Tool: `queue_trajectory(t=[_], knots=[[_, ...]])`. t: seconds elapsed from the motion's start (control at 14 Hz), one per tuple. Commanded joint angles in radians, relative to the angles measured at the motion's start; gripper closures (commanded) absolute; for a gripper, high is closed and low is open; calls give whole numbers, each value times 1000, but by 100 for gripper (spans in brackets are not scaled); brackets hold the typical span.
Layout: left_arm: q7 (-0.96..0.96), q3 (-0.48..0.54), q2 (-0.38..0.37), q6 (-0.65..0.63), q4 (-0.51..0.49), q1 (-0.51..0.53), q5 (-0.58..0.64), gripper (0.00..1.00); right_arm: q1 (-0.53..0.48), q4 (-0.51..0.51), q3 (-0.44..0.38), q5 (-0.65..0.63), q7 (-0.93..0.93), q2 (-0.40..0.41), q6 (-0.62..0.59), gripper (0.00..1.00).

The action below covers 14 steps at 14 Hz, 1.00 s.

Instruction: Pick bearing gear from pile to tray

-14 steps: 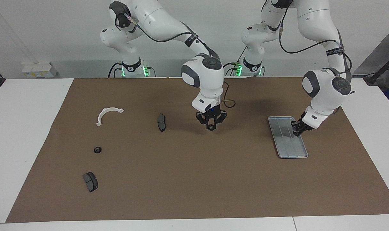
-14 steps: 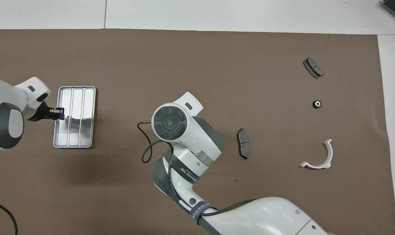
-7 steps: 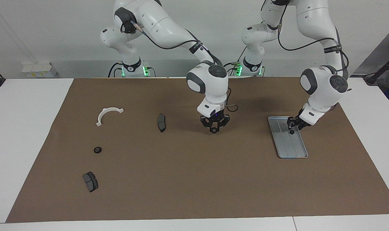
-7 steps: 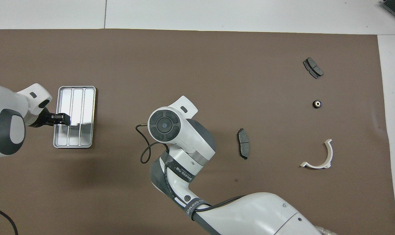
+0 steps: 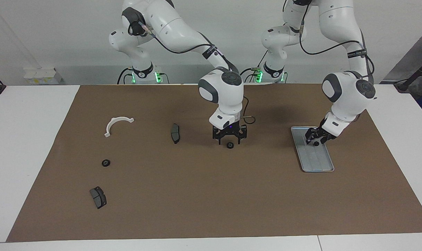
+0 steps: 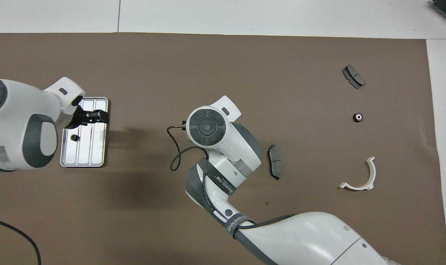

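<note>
The silver tray [image 5: 319, 162] [image 6: 94, 154] lies toward the left arm's end of the mat. One small black bearing gear [image 5: 316, 143] [image 6: 74, 137] rests in it. My left gripper [image 5: 313, 136] [image 6: 103, 117] hangs open over the tray, off to one side of that gear. Mid-mat, my right gripper [image 5: 229, 138] stands open and low over a second gear [image 5: 229, 145] that lies free on the mat; the overhead view hides both under the arm. A third gear [image 5: 106, 162] [image 6: 358, 117] lies in the pile toward the right arm's end.
The pile also holds a white half-ring [image 5: 116, 124] [image 6: 362, 176] and two dark brake pads, one [image 5: 175, 133] [image 6: 274, 166] beside the right gripper, the other [image 5: 98, 197] [image 6: 353, 76] farthest from the robots. A brown mat [image 5: 211, 202] covers the table.
Both grippers have opened. The right one let its gear down onto the mat. The left one let its gear go into the tray and shifted along the tray.
</note>
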Motion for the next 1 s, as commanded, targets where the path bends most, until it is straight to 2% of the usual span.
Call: queue_trajectory(t=[0.0,0.14,0.43,0.64,0.93], knots=[[-188,18,4,60,0,-149,-13,34,-95,-237,15,-24,-73,-167,96,1],[-302,21,2,63,-12,-258,18,34,-152,-347,15,-19,-131,-242,130,1],[-485,21,34,95,3,-397,153,33,-266,-422,14,-19,-192,-336,115,1],[-565,20,132,133,69,-463,245,33,-371,-421,14,-19,-244,-345,83,1],[-565,20,162,175,68,-500,253,33,-528,-418,15,-12,-376,-333,77,6]])
